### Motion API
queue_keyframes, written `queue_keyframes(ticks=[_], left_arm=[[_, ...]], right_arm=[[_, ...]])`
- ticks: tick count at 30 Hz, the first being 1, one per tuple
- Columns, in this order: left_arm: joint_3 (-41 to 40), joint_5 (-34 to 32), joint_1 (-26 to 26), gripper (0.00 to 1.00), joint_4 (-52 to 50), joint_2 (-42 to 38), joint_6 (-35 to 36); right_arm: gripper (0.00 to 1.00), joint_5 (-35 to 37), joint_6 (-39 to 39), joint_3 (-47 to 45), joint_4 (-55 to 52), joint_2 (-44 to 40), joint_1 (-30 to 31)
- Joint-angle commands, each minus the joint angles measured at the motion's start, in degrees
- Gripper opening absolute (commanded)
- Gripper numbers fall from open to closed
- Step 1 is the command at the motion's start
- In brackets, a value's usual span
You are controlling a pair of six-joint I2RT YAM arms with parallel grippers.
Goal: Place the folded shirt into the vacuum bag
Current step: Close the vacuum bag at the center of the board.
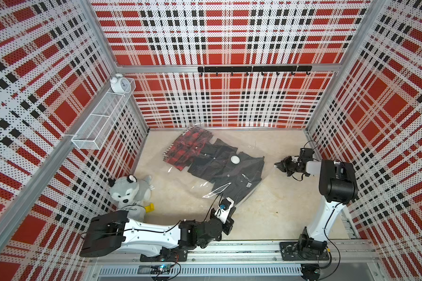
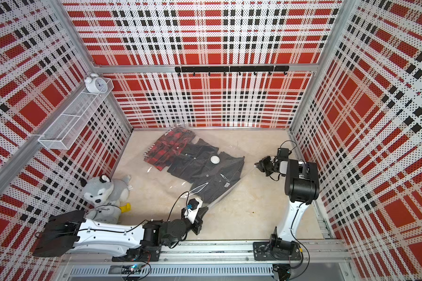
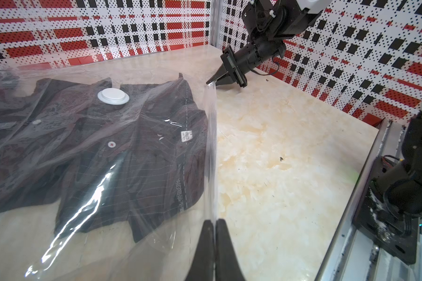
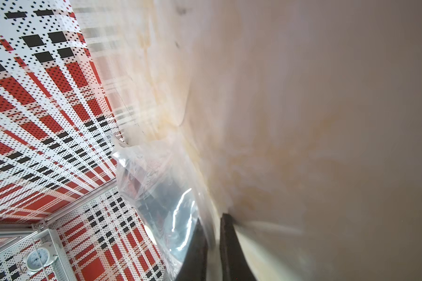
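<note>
Entry: vacuum bag (image 1: 205,187), clear film, flat on the table (image 1: 266,219). In both top views it runs from 11 o'clock to 5 o'clock across the floor. A dark shirt (image 1: 229,167) lies inside under the white valve (image 1: 235,159), with a red checked garment (image 1: 185,148) deeper in at 11 o'clock. The left gripper (image 2: 206,208) is at the bag's 6 o'clock corner and the right gripper (image 1: 277,166) at its 3 o'clock corner, the open edge taut between them. Left wrist view: the left gripper (image 3: 215,226) has its jaws pressed together on the film edge. The shirt's hem lies just inside that edge, and the right gripper's tip touches the far corner. Right wrist view (blurred): a narrow gap shows between the jaws with film running through it. Whether they pinch it cannot be told. Hazards, judged: if the right corner slips free while the left pulls, the edge would go slack and the mouth collapse. A one-sided tug could drag the whole bag and shift the hem into the zip line. Slippery film may also creep out of a loose pinch.
</note>
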Motion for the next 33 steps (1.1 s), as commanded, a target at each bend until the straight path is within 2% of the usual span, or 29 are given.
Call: queue_keyframes(ticks=[1,3,9,10,12,15,20,24,28,33], left_arm=[[1.2,0.3,-2.2,0.00,-1.3,0.7,0.6],[2.2,0.6,-2.0,0.00,-0.2,2.8,1.1],[6.0,3.9,-0.2,0.00,5.4,9.9,3.3],[7.0,4.9,0.3,0.00,6.4,11.3,3.8],[9.1,6.8,1.3,0.00,8.5,14.4,4.9],[13.1,10.3,2.5,0.00,11.4,19.7,6.4],[22.2,17.3,4.0,0.00,15.1,29.9,8.0],[32.6,20.5,3.5,0.00,16.9,39.0,8.1],[42.8,21.9,2.8,0.00,18.3,46.6,7.4],[52.2,25.3,4.7,0.00,21.2,53.3,3.2]], right_arm=[[0.35,15.0,0.0,3.2,13.8,0.6,-4.4],[0.53,14.3,-0.2,1.4,13.6,-1.6,-4.5],[0.53,14.3,-0.2,-5.9,13.6,-11.0,-5.0],[0.87,15.6,-5.6,-7.3,7.2,-12.6,-5.3],[0.94,15.8,-7.3,-10.0,5.8,-16.3,-6.3],[1.00,15.6,-10.9,-12.7,1.8,-22.0,-7.7],[1.00,15.1,-15.3,-14.2,-4.7,-31.5,-9.4],[1.00,15.9,-17.2,-15.1,-8.3,-37.4,-12.1],[1.00,13.5,-17.7,-15.7,-10.1,-39.9,-16.7],[1.00,12.5,-18.7,-15.2,-11.7,-41.2,-19.6]])
